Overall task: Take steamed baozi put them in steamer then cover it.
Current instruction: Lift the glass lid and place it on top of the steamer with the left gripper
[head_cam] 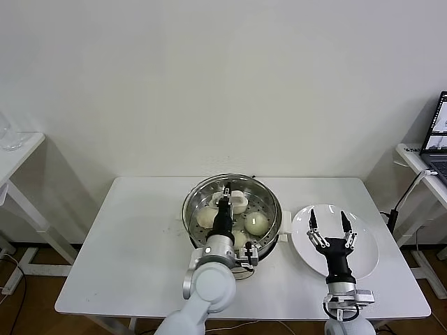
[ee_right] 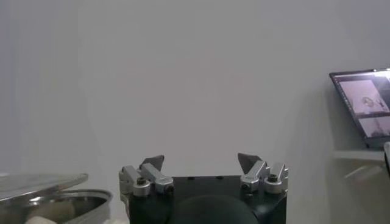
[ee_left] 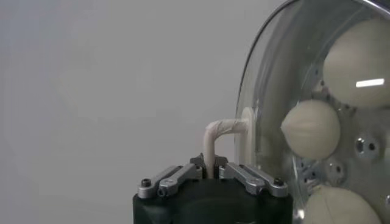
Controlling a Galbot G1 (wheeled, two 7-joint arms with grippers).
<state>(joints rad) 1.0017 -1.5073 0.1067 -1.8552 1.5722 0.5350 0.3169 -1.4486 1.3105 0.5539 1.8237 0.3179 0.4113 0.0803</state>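
Now our left claw (ee_left: 210, 175) pinches the lid (ee_left: 268, 91) by its handle above the steamer (head_cam: 269, 202) holding the buns (head_cam: 256, 223); lowered off-centre, it could catch the rim. Our right claw (head_cam: 329, 225) gapes wide over the plate (head_cam: 367, 241).

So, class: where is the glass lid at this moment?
In the head view the glass lid sits over the steamer at table centre, its handle gripped by the left gripper.
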